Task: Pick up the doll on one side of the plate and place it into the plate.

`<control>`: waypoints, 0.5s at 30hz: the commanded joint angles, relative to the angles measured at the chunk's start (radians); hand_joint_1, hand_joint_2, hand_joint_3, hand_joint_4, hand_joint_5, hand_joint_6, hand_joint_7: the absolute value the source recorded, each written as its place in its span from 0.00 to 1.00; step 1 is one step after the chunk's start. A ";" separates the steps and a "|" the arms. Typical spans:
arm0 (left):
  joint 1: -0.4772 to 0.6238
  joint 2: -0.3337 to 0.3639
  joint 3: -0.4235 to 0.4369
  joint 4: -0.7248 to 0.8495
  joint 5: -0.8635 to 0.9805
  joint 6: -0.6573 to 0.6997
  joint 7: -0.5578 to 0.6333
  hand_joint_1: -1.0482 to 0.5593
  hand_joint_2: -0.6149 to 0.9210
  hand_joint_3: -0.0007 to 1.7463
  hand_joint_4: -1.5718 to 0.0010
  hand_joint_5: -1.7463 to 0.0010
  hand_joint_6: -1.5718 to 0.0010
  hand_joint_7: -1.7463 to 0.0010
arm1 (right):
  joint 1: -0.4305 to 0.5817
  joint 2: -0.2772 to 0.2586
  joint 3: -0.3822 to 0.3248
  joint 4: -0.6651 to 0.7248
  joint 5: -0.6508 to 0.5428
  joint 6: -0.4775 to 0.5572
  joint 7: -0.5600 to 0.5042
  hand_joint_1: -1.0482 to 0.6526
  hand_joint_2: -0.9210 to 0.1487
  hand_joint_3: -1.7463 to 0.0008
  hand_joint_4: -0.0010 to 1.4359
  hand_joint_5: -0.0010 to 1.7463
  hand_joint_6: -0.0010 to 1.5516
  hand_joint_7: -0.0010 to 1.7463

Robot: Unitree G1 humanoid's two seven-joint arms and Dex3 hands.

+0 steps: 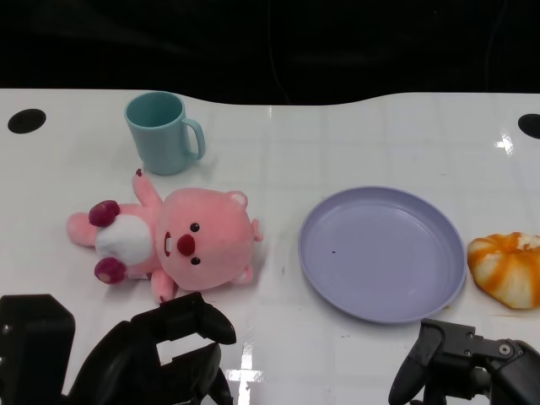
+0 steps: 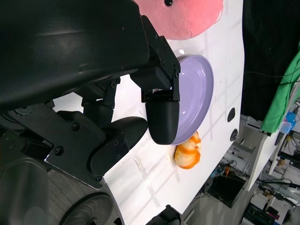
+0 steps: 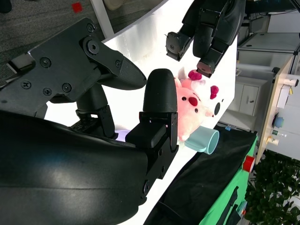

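Head view shows the pink doll [image 1: 173, 245] lying on its back on the white bench [image 1: 354, 143], to the left of the lilac plate [image 1: 382, 251] and well apart from it, with a teal mug [image 1: 163, 132] standing just behind the doll and an orange-and-white bun-like thing [image 1: 509, 267] just beyond the plate's right rim. The left robot hand [image 1: 160, 350] hovers low at the near edge, just in front of the doll's head, its fingers closed with nothing between them and not yet touching the plush. The right robot hand [image 1: 460, 363] sits near the bench edge in front of the plate, also holding nothing, fingers closed. The plate has nothing in it, so the task looks to be at its very start: the approach to the doll, before any grasp. The next move probably calls for the left robot hand to reach forward over the doll's round head or body and close around the soft bulk, then lift it clear of the bench and carry it rightward over the plate's rim. The plush should squash under the fingers, so a broad grip around the middle seems safer than a pinch on a limb, and the nearby mug should be kept clear of.
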 commanded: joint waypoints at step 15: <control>-0.008 0.017 0.013 0.003 -0.001 -0.008 -0.013 0.48 0.73 0.65 0.56 0.04 0.57 0.18 | -0.001 -0.006 -0.002 -0.005 -0.002 0.005 -0.005 0.52 0.38 0.35 0.45 0.99 0.39 0.79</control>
